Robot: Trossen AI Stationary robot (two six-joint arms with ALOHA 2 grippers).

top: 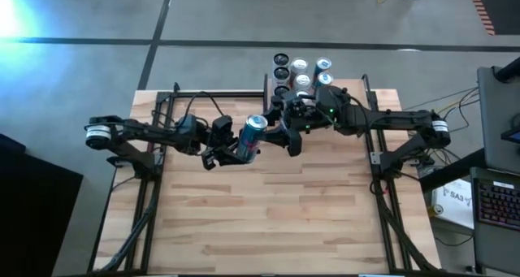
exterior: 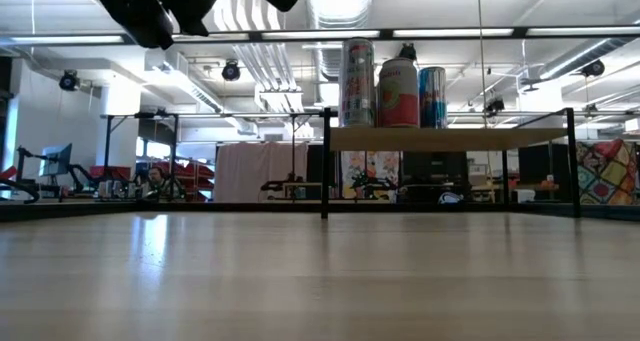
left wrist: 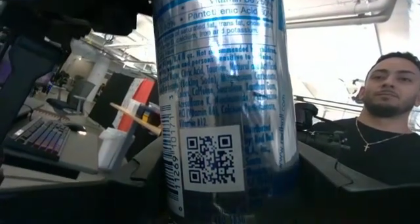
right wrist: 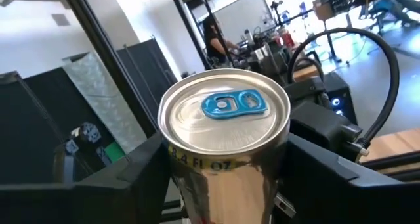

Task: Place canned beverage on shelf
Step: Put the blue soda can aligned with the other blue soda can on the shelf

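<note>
A silver-and-blue beverage can hangs above the middle of the butcher-block table, between my two grippers. My left gripper comes in from the table's left and is shut on it. My right gripper comes in from the right and closes on the can's upper end, where the blue pull tab shows. The shelf stands at the far edge, right of centre, and about eight cans stand upright on its pale board. The held can is out of the low view. My left gripper pinches the can's lower body between its two fingers, coming level from the table's left. The can is lifted clear of the table and tilted, top toward the far edge. My right gripper has its two fingers against opposite sides of the can, just under the top rim. It comes at the can from the table's right, fingers across it. The can stands between them with its lid uppermost.
Several cans crowd the shelf at the far edge, seen from above. Black frame rods run along both table sides. A person sits beyond the table. A keyboard lies off the right side. Bare board lies toward the near edge.
</note>
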